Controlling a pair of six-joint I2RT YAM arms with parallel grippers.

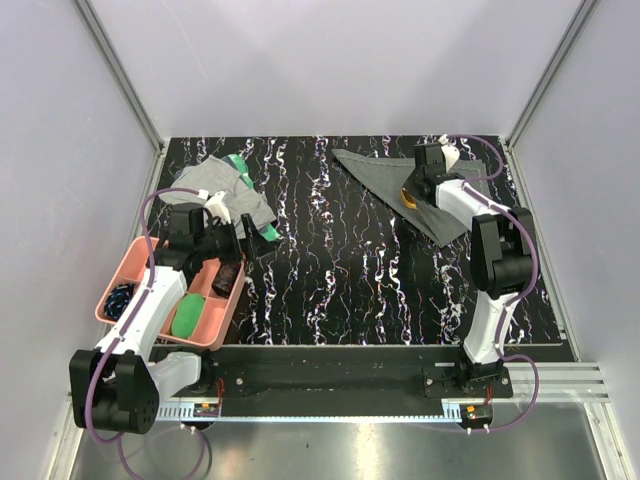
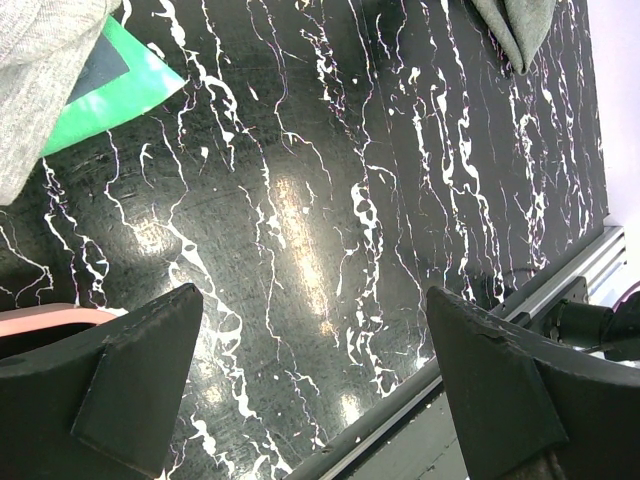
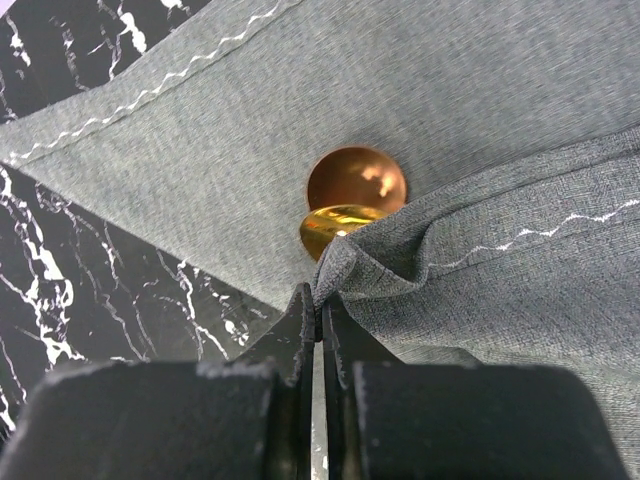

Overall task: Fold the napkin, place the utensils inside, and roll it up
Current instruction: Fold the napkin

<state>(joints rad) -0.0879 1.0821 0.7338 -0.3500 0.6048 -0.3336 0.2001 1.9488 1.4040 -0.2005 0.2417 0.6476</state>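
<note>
From above, we find the napkin (image 1: 380,172) far right under the right gripper (image 1: 412,192), the left gripper (image 1: 232,228) well apart by the pink tray (image 1: 118,275). Left wrist: its jaws gape, empty. Right wrist: jaws pinch a napkin fold, copper spoon (image 3: 356,180) and gold spoon (image 3: 340,222) bowls poking out just beyond them.

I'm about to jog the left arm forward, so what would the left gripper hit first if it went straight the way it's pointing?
Most likely the bare black marbled tabletop: the open left gripper frames nothing else, and the green item lies off to the side. Depth is unclear.
</note>
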